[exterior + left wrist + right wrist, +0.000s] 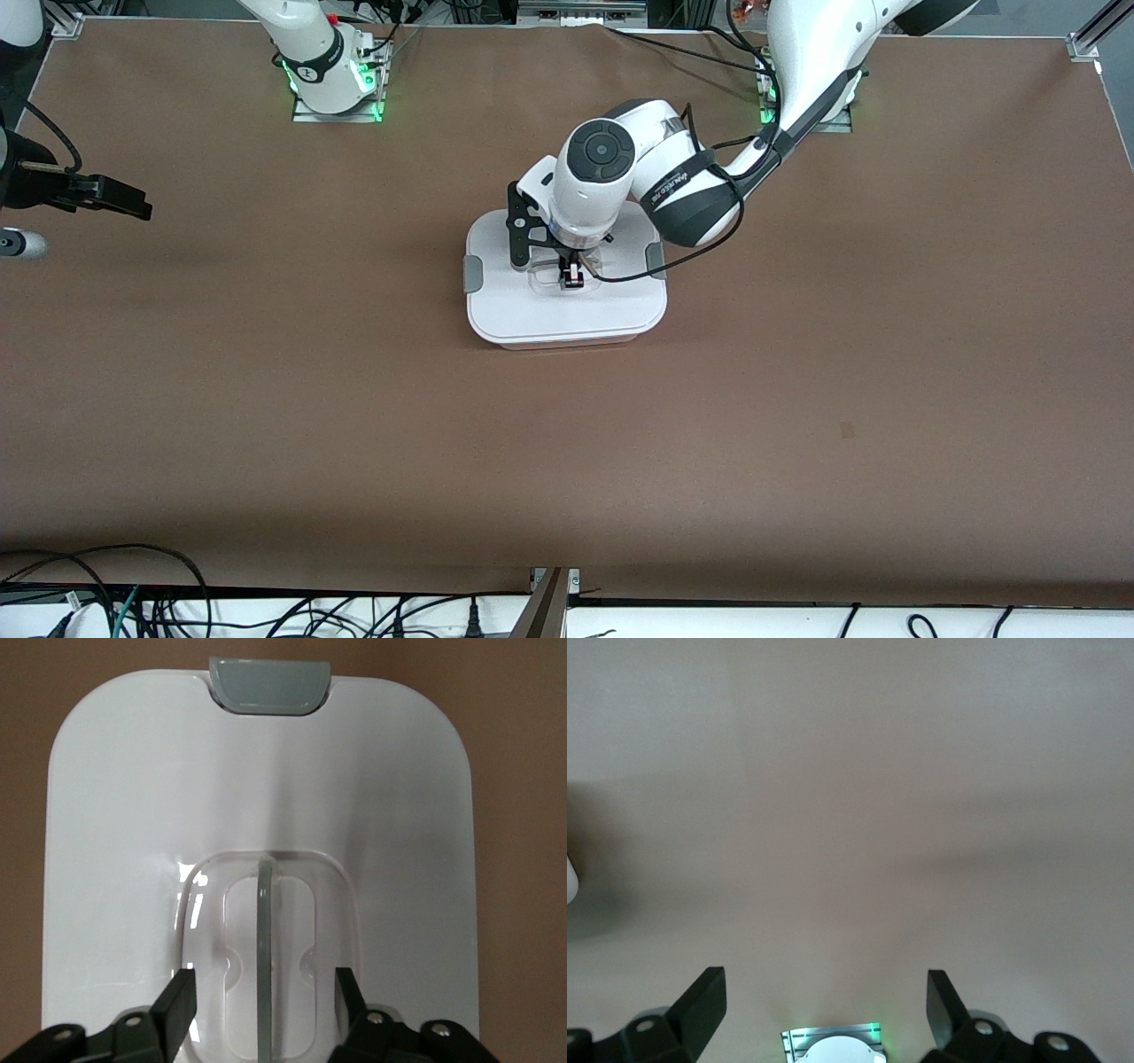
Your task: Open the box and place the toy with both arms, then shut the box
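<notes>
The box stands mid-table with its white lid on it and a grey clip at each end. My left gripper is down at the lid's clear recessed handle. It is open, one finger on each side of the handle's bar and apart from it. One grey clip shows at the lid's edge in the left wrist view. My right gripper waits open over bare table at the right arm's end, with nothing between its fingers. The toy is out of view.
Brown table surface lies all round the box. The right arm's lit base and the left arm's base stand along the table's edge farthest from the front camera. Cables hang below the edge nearest that camera.
</notes>
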{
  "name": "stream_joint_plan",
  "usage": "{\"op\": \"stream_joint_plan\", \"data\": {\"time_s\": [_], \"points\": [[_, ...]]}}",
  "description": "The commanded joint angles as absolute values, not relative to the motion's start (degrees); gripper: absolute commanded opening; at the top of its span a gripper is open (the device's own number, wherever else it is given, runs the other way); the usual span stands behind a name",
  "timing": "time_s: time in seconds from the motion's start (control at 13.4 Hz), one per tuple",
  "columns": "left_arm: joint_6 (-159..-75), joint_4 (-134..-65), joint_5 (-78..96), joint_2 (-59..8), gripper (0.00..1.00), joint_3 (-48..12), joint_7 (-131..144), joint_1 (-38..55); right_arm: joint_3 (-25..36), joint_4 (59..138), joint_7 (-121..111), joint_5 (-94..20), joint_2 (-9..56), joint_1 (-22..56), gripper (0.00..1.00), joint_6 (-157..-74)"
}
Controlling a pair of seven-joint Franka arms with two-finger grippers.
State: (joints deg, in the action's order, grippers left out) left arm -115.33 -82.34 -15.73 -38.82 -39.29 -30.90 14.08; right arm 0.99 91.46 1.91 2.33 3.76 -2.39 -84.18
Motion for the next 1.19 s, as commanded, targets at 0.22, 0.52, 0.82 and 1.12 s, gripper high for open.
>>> {"op": "stream_joint_plan", "data": {"time_s": [0.22, 0.52, 0.82, 1.12], "points": [[-99.9, -78.0, -11.0, -29.4, 1.00, -39.5, -22.1, 10.2, 0.9, 92.5, 1.1, 1.1, 2.8, -2.7, 1.00, -84.9], [-89.8, -78.0, -11.6, -21.7, 1.00, -38.8, -6.5, 4.6, 0.9, 92.5, 1.1, 1.1, 2.8, -2.7, 1.00, -86.2], [-85.4, -77.9, -12.0, -15.5, 1.00, -38.7, 0.5, -5.6, 1.0, 92.5, 1.1, 1.1, 2.8, -2.7, 1.00, -87.5], [-85.3, -79.2, -10.5, -8.6, 1.00, -26.1, 0.4, -6.2, 0.9, 92.5, 1.1, 1.1, 2.8, -2.7, 1.00, -87.5]]}}
